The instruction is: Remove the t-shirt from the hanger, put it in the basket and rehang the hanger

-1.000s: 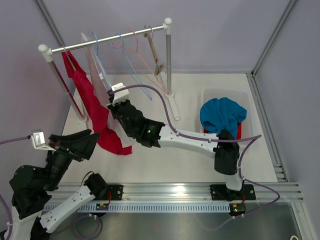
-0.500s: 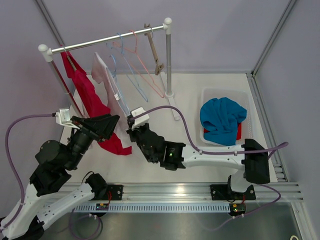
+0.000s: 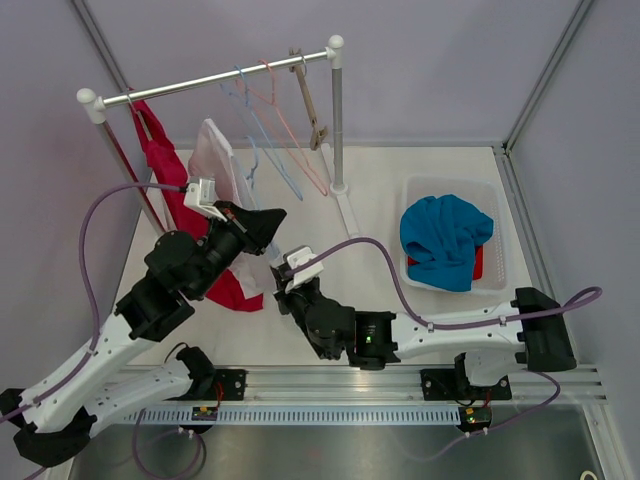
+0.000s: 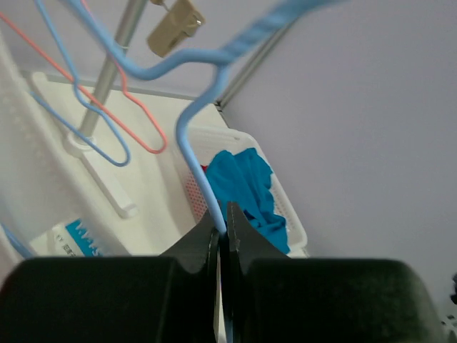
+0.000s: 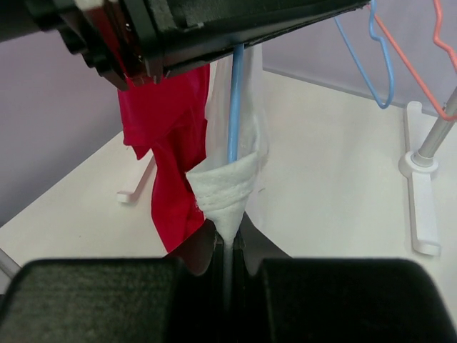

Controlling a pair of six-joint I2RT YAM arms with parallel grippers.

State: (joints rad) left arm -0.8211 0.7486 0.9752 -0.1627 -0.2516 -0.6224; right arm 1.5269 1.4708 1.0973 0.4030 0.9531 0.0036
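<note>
The left pincer [image 4: 222,227] is clamped shut on the thin wire of the blue hanger [image 5: 235,107], whose wire curves up and away from its fingertips toward the rail [image 3: 220,80]. The right pincer [image 5: 228,239] is closed on a bunched fold of the white t-shirt [image 5: 227,189], which sits directly above its fingertips. The hanger wire comes up out of that fold and runs up to the left pincer just overhead. The rest of the t-shirt hangs on the hanger, up beyond the left pincer toward the rail. Just left of the right pincer, in its own view, a red garment [image 5: 164,143] hangs beside the t-shirt. Beyond the left pincer and to its right, a white basket [image 3: 495,275] on the table [image 3: 400,200] holds a blue cloth [image 3: 445,240].
</note>
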